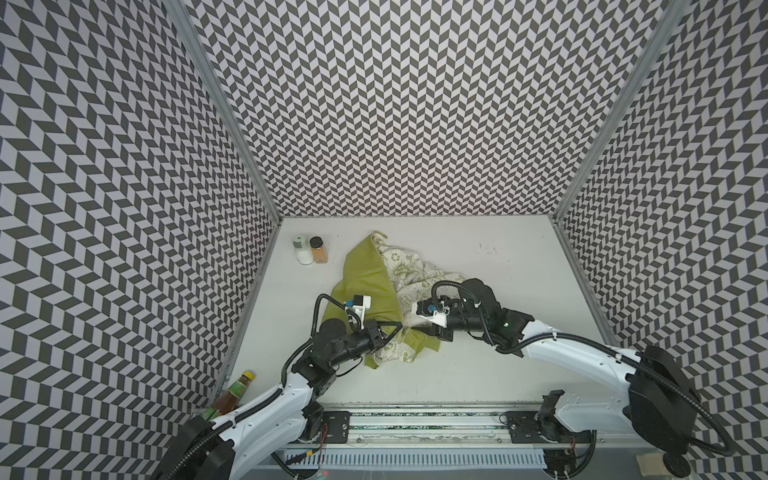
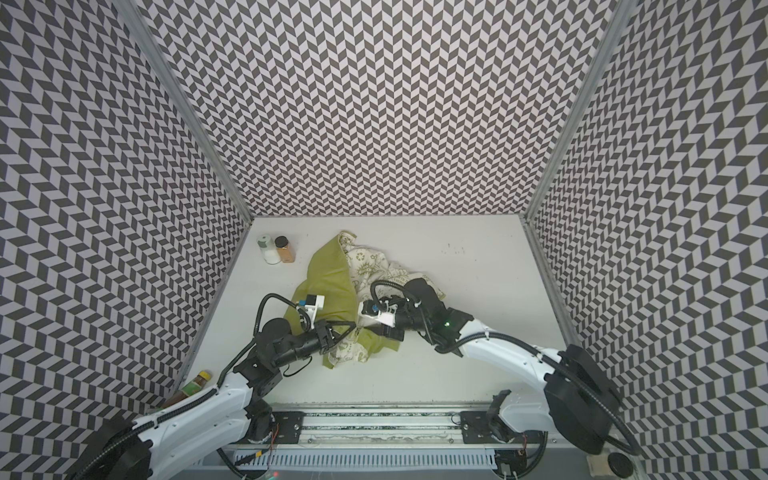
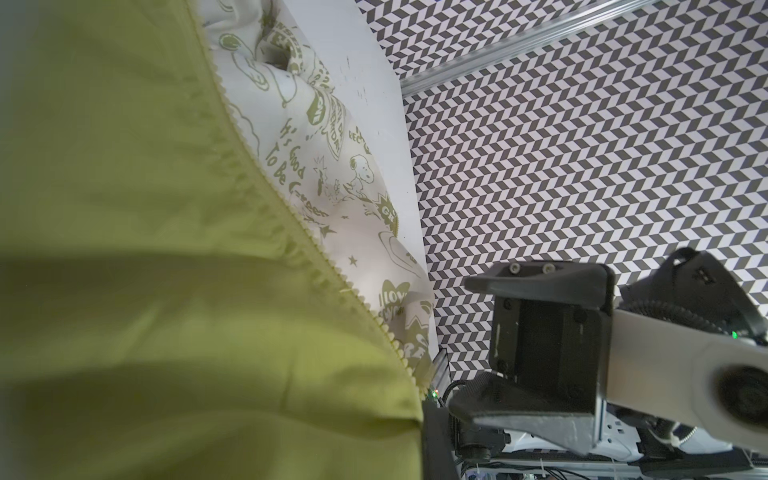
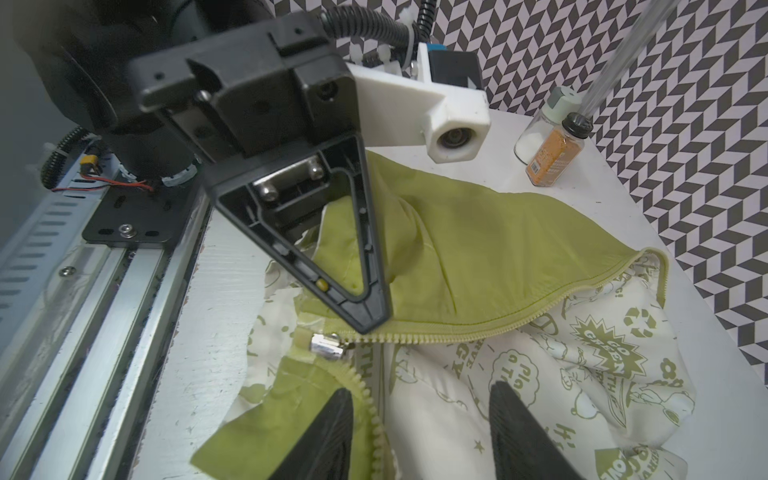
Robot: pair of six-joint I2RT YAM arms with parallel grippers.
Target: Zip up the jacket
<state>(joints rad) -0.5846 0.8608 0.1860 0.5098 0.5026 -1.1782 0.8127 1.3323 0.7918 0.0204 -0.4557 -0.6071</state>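
The lime-green jacket (image 1: 368,282) (image 2: 332,270) lies crumpled mid-table, and its cream printed lining (image 4: 561,374) faces up on the right. My left gripper (image 1: 397,328) (image 2: 352,327) is shut on the green hem beside the silver zipper slider (image 4: 328,347). In the right wrist view its tip (image 4: 368,320) pinches the fabric at the low end of the zipper teeth. My right gripper (image 1: 415,330) (image 4: 424,432) stands open just right of it. One finger (image 4: 332,432) hovers over the green zipper edge, the other (image 4: 519,432) over the lining. Green fabric hides my left jaws in the left wrist view.
Two spice jars (image 1: 302,249) (image 1: 319,249) stand at the back left corner. A sauce bottle (image 1: 232,395) leans by the left wall near my left arm. Patterned walls enclose three sides. A metal rail (image 1: 415,419) runs along the front edge.
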